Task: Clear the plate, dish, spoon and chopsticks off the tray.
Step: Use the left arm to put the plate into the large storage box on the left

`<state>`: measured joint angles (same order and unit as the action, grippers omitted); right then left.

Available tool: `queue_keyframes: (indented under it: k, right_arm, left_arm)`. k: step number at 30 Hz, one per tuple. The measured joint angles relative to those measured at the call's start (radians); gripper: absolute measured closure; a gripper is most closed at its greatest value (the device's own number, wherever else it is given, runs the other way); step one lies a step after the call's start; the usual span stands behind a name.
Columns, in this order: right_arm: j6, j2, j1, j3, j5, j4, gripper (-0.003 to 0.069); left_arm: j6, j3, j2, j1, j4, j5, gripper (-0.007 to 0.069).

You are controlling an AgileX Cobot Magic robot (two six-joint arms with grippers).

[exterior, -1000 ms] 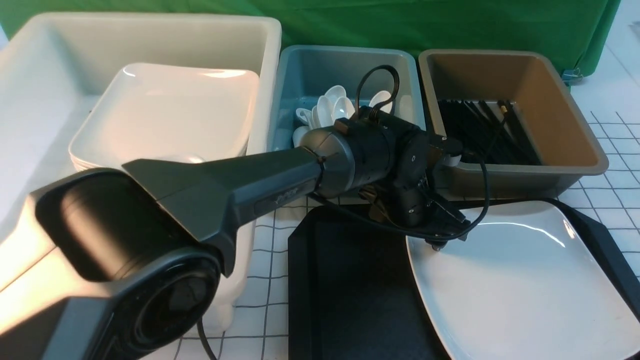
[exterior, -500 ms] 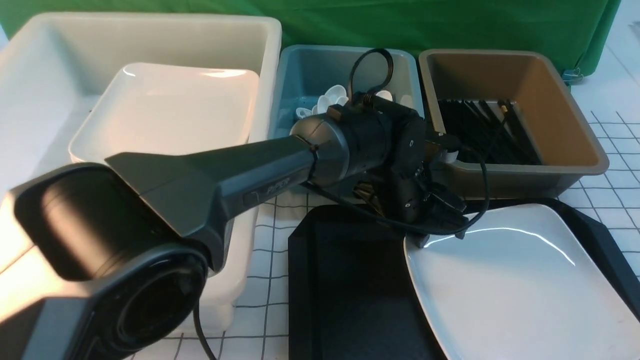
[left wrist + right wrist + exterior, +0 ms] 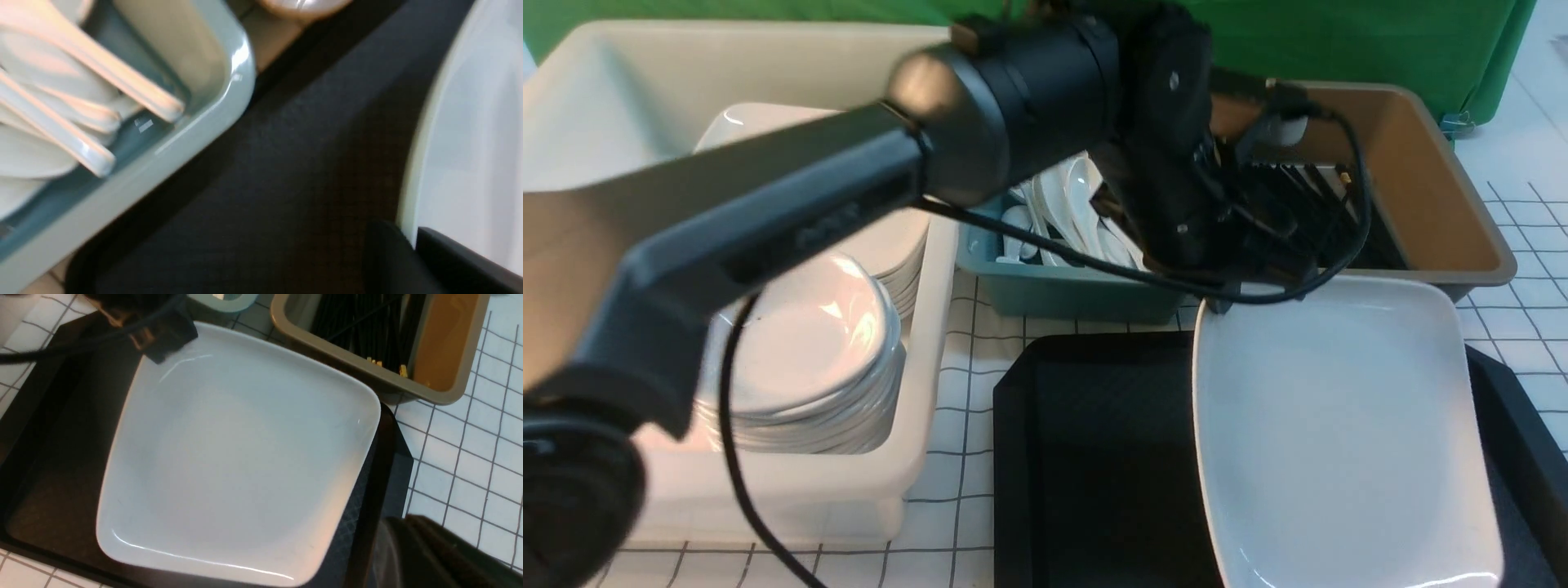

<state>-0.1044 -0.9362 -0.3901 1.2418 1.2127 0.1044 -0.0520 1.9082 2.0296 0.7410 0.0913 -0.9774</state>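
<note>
The large white square plate (image 3: pixel 1339 425) sits tilted over the right half of the black tray (image 3: pixel 1094 457), its far edge raised in front of the brown tub. My left gripper (image 3: pixel 1217 306) is shut on the plate's far left corner. In the left wrist view the two dark fingers (image 3: pixel 388 245) pinch the plate's rim (image 3: pixel 408 183) above the tray (image 3: pixel 306 163). In the right wrist view the plate (image 3: pixel 241 453) fills the middle, and my right gripper (image 3: pixel 404 526) is shut and empty beside the tray's right rim (image 3: pixel 384 465). No dish, spoon or chopsticks lies on the tray.
A white tub (image 3: pixel 931 245) at the left holds stacked plates and small dishes (image 3: pixel 809 343). Behind the tray stand a teal tub (image 3: pixel 1062 298) of white spoons (image 3: pixel 1062 204) and a brown tub (image 3: pixel 1462 204) of black chopsticks (image 3: pixel 1307 204). The left arm (image 3: pixel 768 212) spans the white tub.
The left gripper has shut on the plate's far left corner and risen, tipping that edge of the plate up. The left arm has swung upward. The right gripper stays shut.
</note>
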Motion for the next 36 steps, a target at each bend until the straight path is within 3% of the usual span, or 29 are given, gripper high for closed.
queue_keyframes:
  k: [19, 31, 36]
  right_arm:
    - [-0.001, 0.000, 0.000, 0.000, -0.037, -0.008, 0.0650]
    - [-0.029, 0.000, 0.000, 0.011, -0.051, -0.117, 0.0650]
    - [-0.085, 0.000, 0.000, 0.083, -0.052, -0.229, 0.0650]
  left_arm:
    - [0.045, -0.003, -0.223, 0.000, -0.042, -0.049, 0.0592]
    - [0.038, -0.003, -0.302, 0.000, -0.112, -0.045, 0.0592]
    - [0.005, -0.003, -0.366, -0.062, -0.122, -0.028, 0.0592]
